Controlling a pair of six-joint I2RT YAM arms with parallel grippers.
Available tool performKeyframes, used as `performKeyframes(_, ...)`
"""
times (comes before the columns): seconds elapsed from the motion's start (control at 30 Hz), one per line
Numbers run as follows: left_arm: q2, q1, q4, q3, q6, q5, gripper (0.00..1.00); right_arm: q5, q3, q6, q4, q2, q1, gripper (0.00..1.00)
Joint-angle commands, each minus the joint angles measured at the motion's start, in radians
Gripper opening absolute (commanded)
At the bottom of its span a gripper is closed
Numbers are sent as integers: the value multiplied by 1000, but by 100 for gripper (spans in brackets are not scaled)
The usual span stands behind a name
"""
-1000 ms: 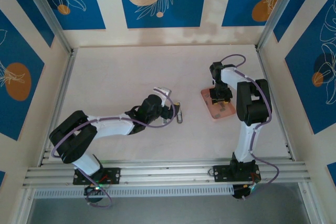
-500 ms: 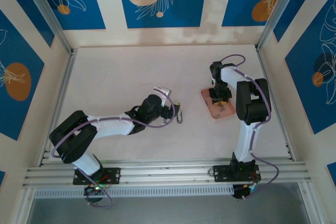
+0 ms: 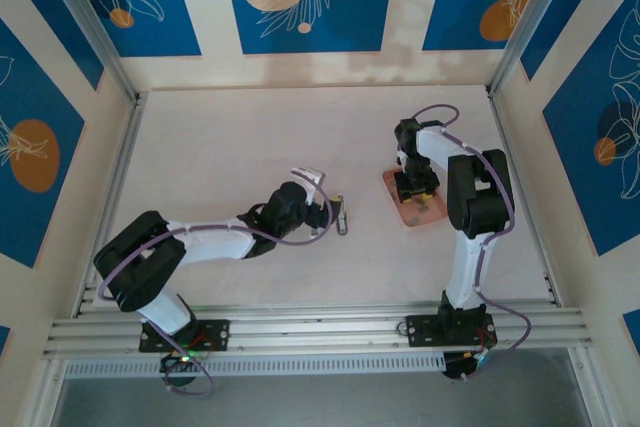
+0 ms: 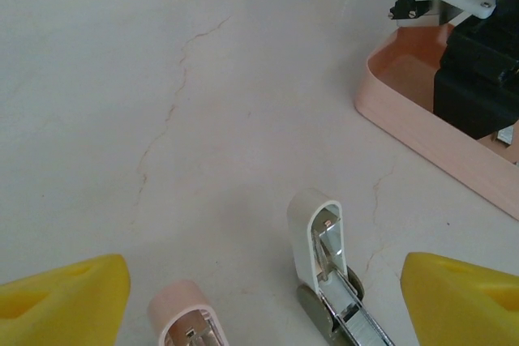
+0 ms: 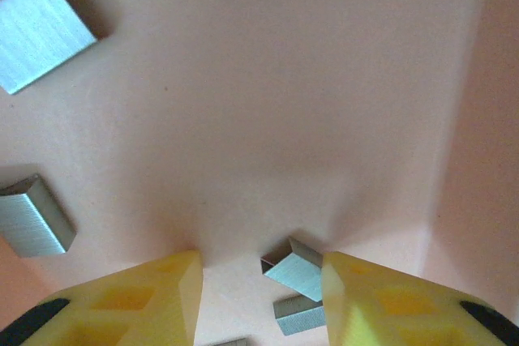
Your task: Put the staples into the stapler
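The stapler (image 3: 343, 215) lies swung open on the table, its white arm (image 4: 318, 232) with the bare metal channel to the right and its pink part (image 4: 182, 313) to the left. My left gripper (image 4: 259, 318) is open, its yellow fingers (image 4: 65, 297) wide on either side of the stapler. My right gripper (image 5: 259, 285) is open and low inside the salmon-pink tray (image 3: 427, 215). A grey staple strip (image 5: 293, 271) lies between its fingers, against the right fingertip (image 5: 381, 297), with a second strip (image 5: 298, 315) just behind. Two more staple strips (image 5: 45, 28) lie further off on the tray floor.
The tray's wall (image 4: 405, 111) stands to the right of the stapler, with the right arm's black wrist (image 4: 474, 70) over it. Metal rails run along the table's left, right and near edges. Bare table lies beyond the stapler.
The right gripper has shifted slightly to the left over the tray. The left arm and the stapler have stayed where they were.
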Motion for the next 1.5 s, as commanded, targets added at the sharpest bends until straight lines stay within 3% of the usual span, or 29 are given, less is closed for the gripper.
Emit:
performKeyframes(0.0,-26,-13,19,-21,26,-26,87,-14,29,-41,-47,42,-10,43)
performKeyframes(0.17,-40,-12,20,-34,32,-37,87,-8,38,-48,-68,68,-24,41)
performKeyframes(0.7,-42,-13,24,-38,32,-35,87,-21,43,-37,-33,62,-57,23)
performKeyframes(1.2,-31,-13,29,-25,35,-24,87,-36,58,-27,-76,35,-56,37)
performKeyframes(1.47,-28,-13,29,-21,34,-20,87,-65,55,-27,-103,86,-68,35)
